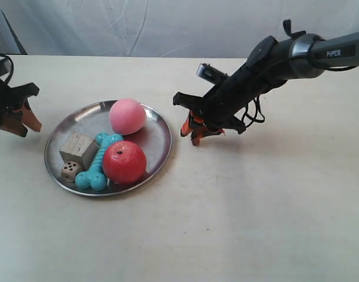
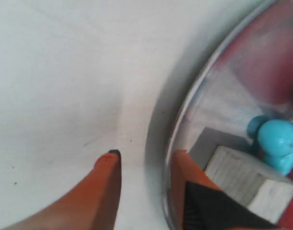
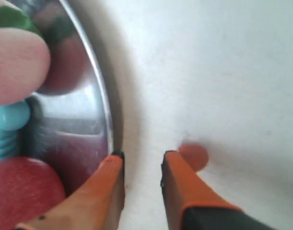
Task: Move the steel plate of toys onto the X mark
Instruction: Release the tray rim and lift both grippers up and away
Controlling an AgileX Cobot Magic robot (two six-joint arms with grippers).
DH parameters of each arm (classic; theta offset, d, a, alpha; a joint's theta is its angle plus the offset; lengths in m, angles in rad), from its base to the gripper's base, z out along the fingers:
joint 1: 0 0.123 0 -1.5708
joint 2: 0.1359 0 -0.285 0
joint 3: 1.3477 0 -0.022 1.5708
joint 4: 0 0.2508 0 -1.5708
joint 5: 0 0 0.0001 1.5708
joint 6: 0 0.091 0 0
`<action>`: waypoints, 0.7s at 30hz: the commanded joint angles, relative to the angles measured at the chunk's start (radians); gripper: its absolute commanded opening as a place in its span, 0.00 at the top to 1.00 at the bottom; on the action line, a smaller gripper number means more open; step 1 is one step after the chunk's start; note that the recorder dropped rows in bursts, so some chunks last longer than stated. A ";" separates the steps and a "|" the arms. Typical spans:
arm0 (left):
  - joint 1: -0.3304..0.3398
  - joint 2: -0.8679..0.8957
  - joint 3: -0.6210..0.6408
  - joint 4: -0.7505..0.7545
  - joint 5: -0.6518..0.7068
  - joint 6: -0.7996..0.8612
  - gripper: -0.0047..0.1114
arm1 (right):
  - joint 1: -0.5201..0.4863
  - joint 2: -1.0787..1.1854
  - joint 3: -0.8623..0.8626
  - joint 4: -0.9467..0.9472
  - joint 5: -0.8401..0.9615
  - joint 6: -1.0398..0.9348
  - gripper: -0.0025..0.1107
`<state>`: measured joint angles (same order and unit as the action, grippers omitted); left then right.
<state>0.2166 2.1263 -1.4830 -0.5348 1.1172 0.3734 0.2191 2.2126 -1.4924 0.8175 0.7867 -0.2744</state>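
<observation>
The steel plate (image 1: 158, 126) lies left of the table's middle and holds the toys: a pink ball (image 1: 127, 116), a red apple-like ball (image 1: 124, 161), a turquoise bone (image 1: 97, 164), a wooden cube (image 1: 79, 148) and a small die (image 1: 70, 171). My left gripper (image 1: 27, 128) hovers open just off the plate's left rim; in its wrist view the gripper (image 2: 145, 160) frames the rim (image 2: 184, 115) with the cube (image 2: 247, 177) close by. My right gripper (image 1: 190, 136) is open beside the right rim, with bare table between its fingers (image 3: 118, 165). No X mark shows in any view.
The pale table (image 1: 255, 217) stretches to the front and right of the plate. A white cloth backdrop (image 1: 167, 23) hangs behind the table's far edge. The right arm's black body (image 1: 267, 64) reaches in from the upper right.
</observation>
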 commanded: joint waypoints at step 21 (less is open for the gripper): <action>0.080 -0.539 0.022 -0.595 0.052 0.395 0.96 | -0.007 -0.809 0.084 -0.592 -0.116 0.150 0.98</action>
<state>0.2964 1.6576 -1.4791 -1.0829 1.1832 0.7381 0.2145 1.5152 -1.4544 0.2872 0.7124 -0.1459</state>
